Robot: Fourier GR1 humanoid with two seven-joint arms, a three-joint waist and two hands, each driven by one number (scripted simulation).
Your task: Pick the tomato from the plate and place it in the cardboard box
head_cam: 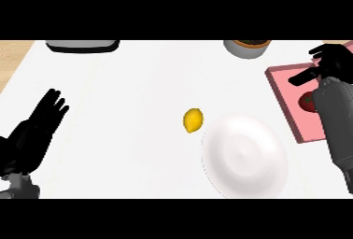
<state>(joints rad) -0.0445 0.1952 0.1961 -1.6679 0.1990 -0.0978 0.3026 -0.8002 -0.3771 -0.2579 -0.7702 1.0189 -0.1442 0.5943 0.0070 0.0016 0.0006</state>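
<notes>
Fingers of right hand spread above tomato in box.

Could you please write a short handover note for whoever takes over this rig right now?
Left hand: open, resting at the view's left, holding nothing.
Right hand: above the pink box; its grip cannot be told.
Tomato: in the box, partly hidden by the right forearm.
Plate: holds nothing; a lemon lies beside it.
Done: tomato appears placed.
Left: probably just drawing the right arm back.
</notes>
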